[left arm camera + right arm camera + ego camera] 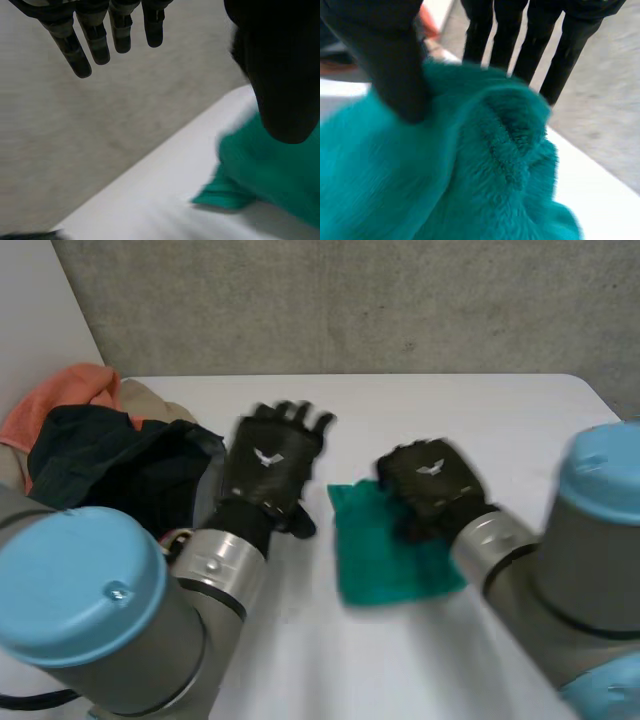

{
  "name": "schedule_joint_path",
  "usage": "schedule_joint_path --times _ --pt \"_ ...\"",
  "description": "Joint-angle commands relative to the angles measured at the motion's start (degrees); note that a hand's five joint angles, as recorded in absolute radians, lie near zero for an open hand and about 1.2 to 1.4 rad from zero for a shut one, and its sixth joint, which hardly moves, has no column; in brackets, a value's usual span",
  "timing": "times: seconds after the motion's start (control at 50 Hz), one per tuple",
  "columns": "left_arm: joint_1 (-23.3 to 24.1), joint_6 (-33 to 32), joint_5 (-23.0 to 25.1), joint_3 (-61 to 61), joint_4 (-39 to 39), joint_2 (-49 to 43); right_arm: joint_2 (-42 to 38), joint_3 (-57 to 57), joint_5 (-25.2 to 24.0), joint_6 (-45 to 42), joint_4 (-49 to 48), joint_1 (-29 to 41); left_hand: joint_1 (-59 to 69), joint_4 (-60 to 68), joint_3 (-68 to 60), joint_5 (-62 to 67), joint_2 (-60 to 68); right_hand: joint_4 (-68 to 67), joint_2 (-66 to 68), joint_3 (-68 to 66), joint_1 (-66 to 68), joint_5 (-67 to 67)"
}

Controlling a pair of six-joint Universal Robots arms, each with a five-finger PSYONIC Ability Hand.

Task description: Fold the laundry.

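A small teal fleece cloth (385,555) hangs from my right hand over the white table (420,405), slightly right of the middle. My right hand (430,485) grips its far right part. In the right wrist view its fingers (535,45) reach straight past the cloth (485,175), and the thumb (390,65) lies against the fleece, pinching it. My left hand (270,465) hangs just left of the cloth, apart from it. Seen from the left wrist, that hand's fingers (95,40) are straight and hold nothing, and the cloth (270,170) sits below the thumb (280,75).
A heap of laundry sits at the table's far left: a dark garment (120,465) on top, an orange one (70,400) and a beige one behind it. A grey wall (350,300) rises behind the table. Bare tabletop lies in front of the cloth.
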State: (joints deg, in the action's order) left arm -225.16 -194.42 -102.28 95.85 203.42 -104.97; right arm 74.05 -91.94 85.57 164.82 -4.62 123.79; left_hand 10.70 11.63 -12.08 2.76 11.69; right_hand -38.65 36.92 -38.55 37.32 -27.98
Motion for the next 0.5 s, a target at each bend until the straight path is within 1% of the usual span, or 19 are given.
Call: schedule_joint_path --times 0.02,0.08,0.14,0.16,0.18,0.22,0.24,0.28,0.3,0.32,0.38,0.4,0.5 --pt "-4.2 -0.6 -10.6 0.7 -0.7 3.0 -8.0 7.5 -0.4 2.1 6.7 4.1 -0.5 -1.4 1.9 -2.5 -1.5 25.7 -23.9 25.6 -24.3 25.0" --pt "-4.5 -0.5 -10.1 1.9 -1.7 4.0 -7.3 8.2 -0.6 2.1 9.2 3.5 -0.3 -1.2 1.7 -2.4 -1.3 28.7 -26.9 28.6 -27.3 28.0" --pt "-4.0 -0.3 -9.4 2.6 -3.0 4.3 -4.8 8.6 -0.2 2.1 10.9 0.1 -0.1 -1.1 1.5 -2.2 -1.1 28.7 -26.9 28.6 -27.3 28.0" --pt "-3.9 -0.3 -9.2 2.7 -3.3 4.4 -3.4 8.5 -0.3 2.0 11.4 -1.3 -0.1 -1.1 1.5 -2.2 -1.1 28.7 -26.9 28.6 -27.3 28.0" --pt "-3.5 -0.2 -8.6 2.6 -3.8 4.7 -0.1 7.9 -0.4 1.9 11.8 -4.2 0.5 -0.4 0.9 -1.5 -0.5 28.7 -26.9 28.6 -27.3 28.0" --pt "-2.7 -0.1 -7.7 2.5 -4.6 4.8 3.1 7.1 -0.9 1.4 12.5 -6.9 0.9 -0.1 0.5 -1.2 -0.1 28.6 -26.8 28.5 -27.2 27.9" --pt "-2.0 -0.1 -7.1 2.3 -5.0 4.8 5.8 6.2 -1.5 0.9 13.7 -9.1 1.0 0.1 0.3 -1.0 0.0 26.6 -24.8 26.5 -25.2 25.9" --pt "0.2 0.2 -6.1 1.9 -6.3 4.6 7.5 5.5 -2.3 -0.2 14.8 -10.8 1.0 0.1 0.3 -1.0 0.0 23.7 -22.0 23.6 -22.4 23.0" --pt "1.1 0.3 -5.8 1.8 -6.6 4.5 8.1 5.0 -2.8 -1.2 15.5 -11.6 1.2 0.3 0.2 -0.9 0.2 22.2 -20.5 22.1 -20.9 21.5" --pt "2.1 0.5 -5.7 1.6 -7.1 4.4 8.8 4.2 -3.6 -3.9 16.9 -13.0 1.4 0.4 0.0 -0.7 0.4 20.3 -18.6 20.2 -19.0 19.7" --pt "4.7 1.6 -5.7 1.1 -8.6 4.0 9.5 2.5 -4.0 -8.6 19.0 -15.1 1.9 0.9 -0.5 -0.2 0.9 16.3 -14.6 16.2 -15.0 15.6" --pt "5.3 2.1 -5.7 1.0 -9.0 3.9 10.6 0.6 -4.0 -11.6 20.7 -17.0 2.0 1.1 -0.7 0.0 1.0 14.0 -12.2 13.9 -12.6 13.3" --pt "8.4 6.1 -5.6 0.8 -10.8 0.1 12.7 -5.3 -5.1 -16.4 21.2 -20.2 2.9 1.9 -1.5 0.8 1.9 10.2 -8.5 10.1 -8.9 9.6"
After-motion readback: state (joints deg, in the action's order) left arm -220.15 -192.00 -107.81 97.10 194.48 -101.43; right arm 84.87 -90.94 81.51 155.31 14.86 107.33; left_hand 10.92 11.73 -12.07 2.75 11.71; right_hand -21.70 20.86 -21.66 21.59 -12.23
